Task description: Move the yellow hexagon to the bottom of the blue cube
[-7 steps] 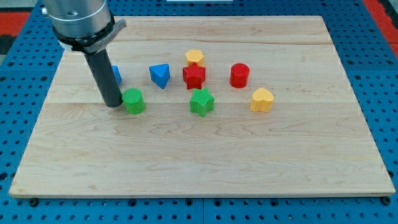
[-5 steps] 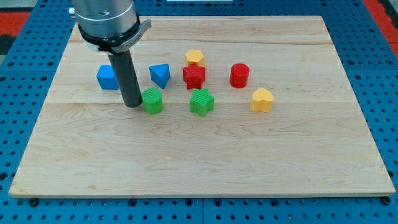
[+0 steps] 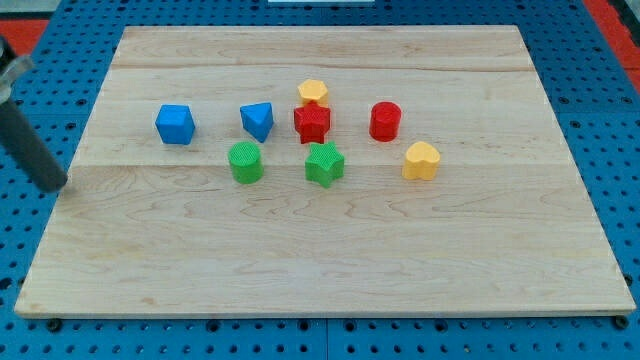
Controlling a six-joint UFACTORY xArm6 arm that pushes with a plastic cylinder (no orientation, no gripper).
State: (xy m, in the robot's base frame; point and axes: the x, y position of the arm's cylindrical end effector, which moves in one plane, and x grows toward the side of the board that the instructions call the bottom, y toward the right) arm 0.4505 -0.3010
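Observation:
The yellow hexagon [image 3: 313, 92] sits near the board's middle top, touching the red star [image 3: 312, 123] just below it. The blue cube [image 3: 175, 124] stands at the left part of the board. My tip [image 3: 52, 187] is at the view's far left, blurred, off the board's left edge, well left of and below the blue cube and far from the yellow hexagon.
A blue wedge-like block [image 3: 258, 120] lies between the cube and the red star. A green cylinder [image 3: 245, 162] and a green star [image 3: 324, 164] sit below them. A red cylinder [image 3: 385, 121] and a yellow heart [image 3: 421, 160] are to the right.
The rod pushed the green cylinder to the right, then swung away to the view's far left, off the board. The blue cube is uncovered. The other blocks have not moved.

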